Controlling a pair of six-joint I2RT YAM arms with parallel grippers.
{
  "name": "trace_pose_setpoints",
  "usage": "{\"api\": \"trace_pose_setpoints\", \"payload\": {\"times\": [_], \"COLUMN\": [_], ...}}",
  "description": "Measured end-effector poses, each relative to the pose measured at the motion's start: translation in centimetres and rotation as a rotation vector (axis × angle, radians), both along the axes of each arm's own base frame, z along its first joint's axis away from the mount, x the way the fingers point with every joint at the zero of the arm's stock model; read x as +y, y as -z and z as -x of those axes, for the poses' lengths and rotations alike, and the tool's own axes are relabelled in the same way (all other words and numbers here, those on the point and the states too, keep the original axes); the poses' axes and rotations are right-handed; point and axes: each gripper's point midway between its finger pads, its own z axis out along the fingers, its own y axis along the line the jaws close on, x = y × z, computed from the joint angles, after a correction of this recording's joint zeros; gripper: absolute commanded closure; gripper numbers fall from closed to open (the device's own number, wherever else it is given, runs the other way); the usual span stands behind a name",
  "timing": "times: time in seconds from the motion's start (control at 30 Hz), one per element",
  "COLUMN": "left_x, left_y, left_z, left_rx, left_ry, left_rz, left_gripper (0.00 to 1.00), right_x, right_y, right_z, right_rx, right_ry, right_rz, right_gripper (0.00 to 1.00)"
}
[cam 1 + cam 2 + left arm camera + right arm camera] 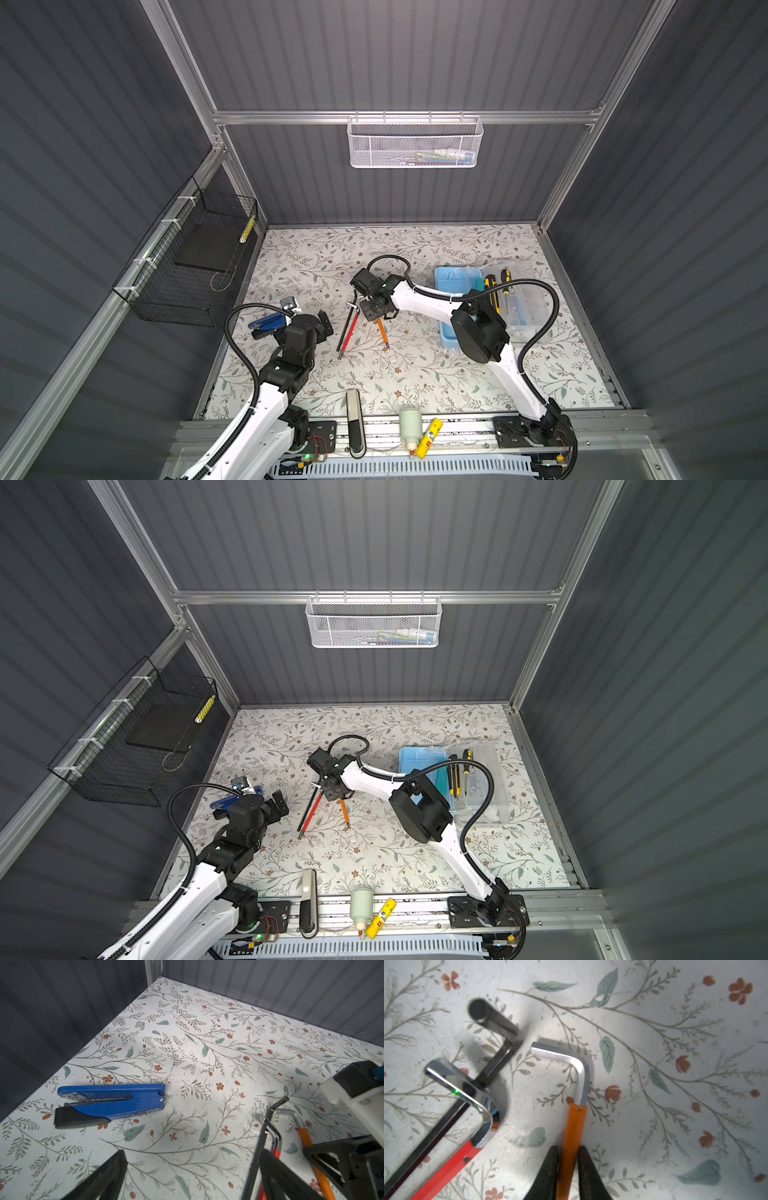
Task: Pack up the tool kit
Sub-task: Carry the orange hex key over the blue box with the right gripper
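The tool kit (451, 282) (419, 760) is a light-blue box at the right of the table, open, with its clear lid (525, 299) lying beside it. Yellow-and-black tools (494, 291) rest in the lid. Mid-table lie an orange hex key (382, 330) (574, 1122), a red one (350, 332) (452, 1169) and a black one (496, 1064). My right gripper (376, 309) (568, 1153) points down with its fingers pressed on both sides of the orange key's sleeve. My left gripper (316, 321) (192, 1167) is open and empty, next to a blue stapler (268, 323) (112, 1103).
A white mesh basket (415, 143) hangs on the back wall. A black wire basket (187, 262) is fixed to the left wall. On the front rail lie a grey-black bar (355, 419), a white cylinder (409, 424) and a yellow tube (429, 438).
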Motion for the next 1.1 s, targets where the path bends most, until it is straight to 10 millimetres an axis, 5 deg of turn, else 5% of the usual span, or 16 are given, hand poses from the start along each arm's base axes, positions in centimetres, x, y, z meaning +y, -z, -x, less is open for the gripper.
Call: {"api": "trace_pose_setpoints", "payload": {"times": [0.4,0.63,1.1], "left_x": [0.0,0.0,0.0], "left_y": [0.0,-0.2,-0.4], "left_z": [0.0,0.0,0.0], "left_rx": [0.000,-0.006,-0.015], "left_ry": [0.000,0.000,0.000], "left_rz": [0.000,0.002,0.005], "left_gripper": [0.01,0.01,0.01], "right_x": [-1.1,-4.8,-14.3], "right_y": [-0.1,-0.9,-13.3], "right_z": [-0.3,-0.6,-0.8], "right_rx": [0.031,0.032,-0.154], "right_ry": [0.130,0.225,0.397], "right_rz": [-0.046,-0.006,-0.093], "right_gripper": [0.98,1.00,1.00]}}
